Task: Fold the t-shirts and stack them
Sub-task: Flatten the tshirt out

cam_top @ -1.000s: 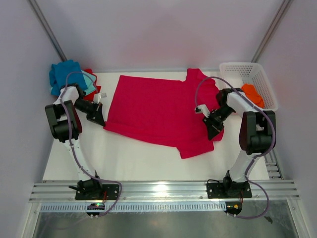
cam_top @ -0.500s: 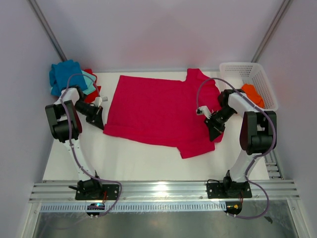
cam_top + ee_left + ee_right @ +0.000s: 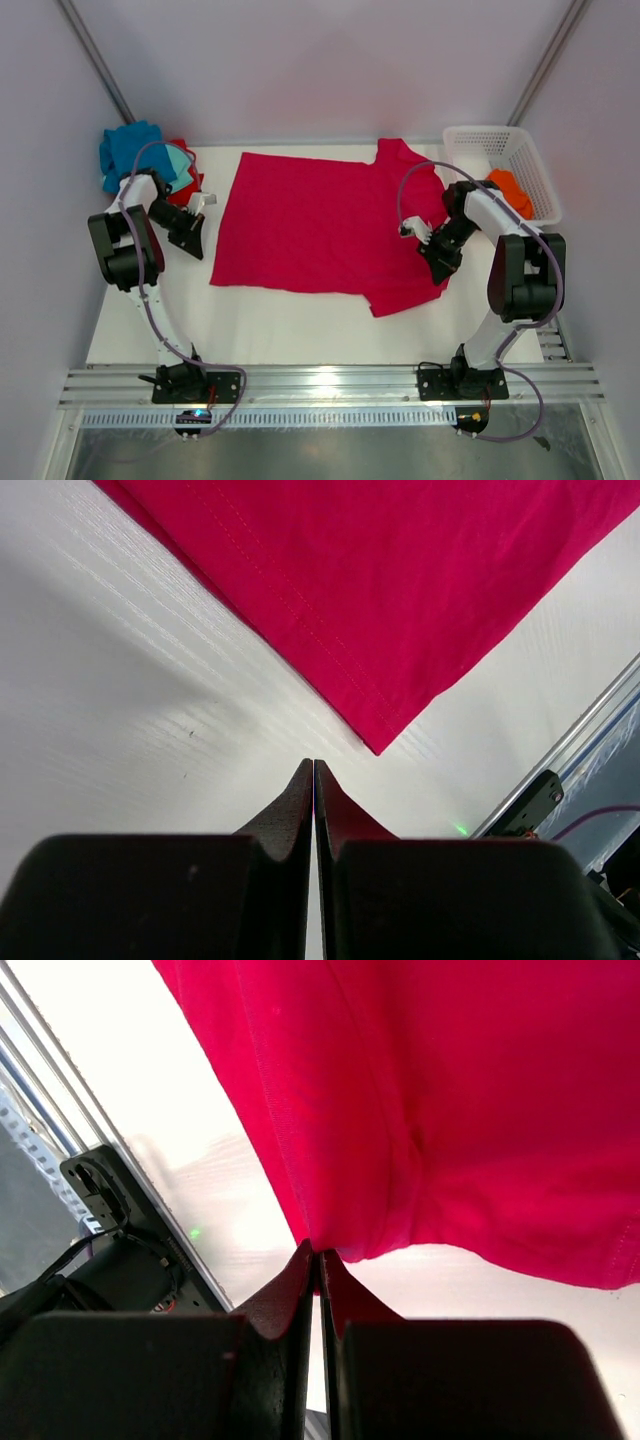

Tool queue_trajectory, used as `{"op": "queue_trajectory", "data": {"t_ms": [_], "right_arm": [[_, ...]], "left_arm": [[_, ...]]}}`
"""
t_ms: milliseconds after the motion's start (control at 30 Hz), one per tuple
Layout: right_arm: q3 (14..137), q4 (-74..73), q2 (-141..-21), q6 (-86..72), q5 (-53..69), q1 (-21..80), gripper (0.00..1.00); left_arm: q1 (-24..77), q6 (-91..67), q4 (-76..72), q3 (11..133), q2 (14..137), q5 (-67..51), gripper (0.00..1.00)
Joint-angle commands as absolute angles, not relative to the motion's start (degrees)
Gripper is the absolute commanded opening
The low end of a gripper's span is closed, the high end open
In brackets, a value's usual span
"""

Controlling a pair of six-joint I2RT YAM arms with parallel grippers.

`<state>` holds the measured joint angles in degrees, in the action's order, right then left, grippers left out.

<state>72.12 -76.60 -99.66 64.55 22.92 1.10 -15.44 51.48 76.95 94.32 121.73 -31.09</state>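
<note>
White bench point(image 3: 280, 325) bears a crimson tee point(image 3: 310, 220). Left tool point(image 3: 314, 766), clenched empty, should open on the hem corner point(image 3: 378, 746); right tool point(image 3: 318, 1252) pinches the sleeve point(image 3: 405, 290).

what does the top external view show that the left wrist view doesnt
Only top external: the white basket, orange t-shirt and blue t-shirt. Both: the left pincer shut and empty, tips just short of a corner of the crimson t-shirt, and that crimson t-shirt lying on the white table.

Pincer point(image 3: 318, 1252) tips together, pinching crimson t-shirt point(image 3: 480, 1090) hem; white table point(image 3: 110, 1060) beneath.
</note>
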Motion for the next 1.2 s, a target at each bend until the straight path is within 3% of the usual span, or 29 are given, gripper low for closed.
{"op": "queue_trajectory", "data": {"t_ms": [0, 233, 267, 300, 333, 367, 433, 467, 500, 767, 1100, 1167], "right_arm": [[72.2, -85.9, -95.1, 65.7, 21.1, 0.9, 0.07], [67.7, -80.2, -88.1, 65.9, 15.5, 1.1, 0.07], [66.5, -79.5, -87.2, 66.5, 14.0, 1.1, 0.16], [65.8, -79.5, -87.2, 67.0, 13.3, 1.1, 0.16], [65.5, -78.8, -86.4, 67.1, 12.7, 1.1, 0.30], [64.8, -78.8, -86.0, 67.5, 11.9, 1.1, 0.60], [64.9, -78.9, -85.0, 68.5, 12.1, 1.1, 0.83], [65.3, -79.3, -84.8, 68.6, 12.5, 1.1, 0.99], [66.4, -79.6, -84.9, 69.0, 13.5, 1.1, 0.99], [68.3, -67.7, -87.0, 61.0, 14.9, 1.0, 0.99], [73.9, -37.6, -98.1, 34.7, 7.4, 0.9, 0.99], [75.7, -28.3, -99.9, 31.1, 2.5, 0.9, 0.99]], "left_arm": [[-15.5, 53.4, 95.0, 94.9, 118.4, -32.1, 0.00], [-15.5, 50.5, 92.1, 96.7, 118.8, -32.8, 0.00], [-15.5, 49.5, 91.8, 98.0, 119.4, -33.0, 0.00], [-15.5, 49.0, 91.6, 98.7, 119.6, -33.1, 0.00], [-15.6, 48.5, 91.5, 99.2, 120.0, -33.2, 0.00], [-15.5, 47.9, 91.3, 99.9, 120.1, -33.4, 0.00], [-15.5, 47.3, 91.2, 101.4, 120.8, -33.5, 0.03], [-15.5, 46.9, 91.1, 101.7, 120.9, -33.6, 0.04], [-15.5, 46.7, 90.8, 101.9, 121.0, -33.6, 0.10], [-15.5, 44.0, 85.8, 99.7, 120.6, -36.0, 0.18], [-15.5, 25.9, 61.0, 97.9, 119.5, -43.5, 0.54], [-15.4, 20.7, 54.5, 99.3, 120.5, -43.2, 0.56]]}}
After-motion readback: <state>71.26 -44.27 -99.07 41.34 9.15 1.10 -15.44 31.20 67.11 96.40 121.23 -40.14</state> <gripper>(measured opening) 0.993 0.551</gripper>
